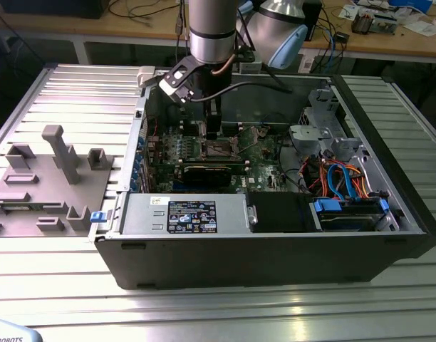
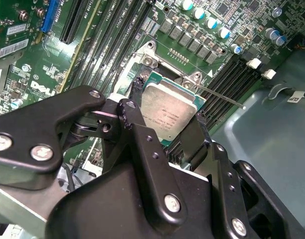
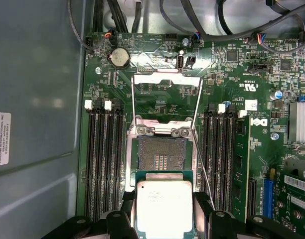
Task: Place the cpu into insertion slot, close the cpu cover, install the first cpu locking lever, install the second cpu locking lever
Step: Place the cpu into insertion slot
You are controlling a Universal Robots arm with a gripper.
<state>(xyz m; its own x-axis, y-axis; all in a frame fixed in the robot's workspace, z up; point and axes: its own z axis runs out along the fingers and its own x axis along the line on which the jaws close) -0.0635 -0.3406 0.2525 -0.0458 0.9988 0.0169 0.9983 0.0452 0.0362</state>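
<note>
First wrist view shows my gripper (image 3: 165,224) clamped on the cpu (image 3: 164,199) by two opposite edges, holding it over one edge of the bare socket (image 3: 160,157), whose cpu cover (image 3: 162,130) stands open.

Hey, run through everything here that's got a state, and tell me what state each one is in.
cpu: gripped, not seated.
gripper: jaws shut on the cpu.
cpu cover: flipped open.
socket: uncovered, empty.
locking lever: unlatched, raised.
computer case: side open.
</note>
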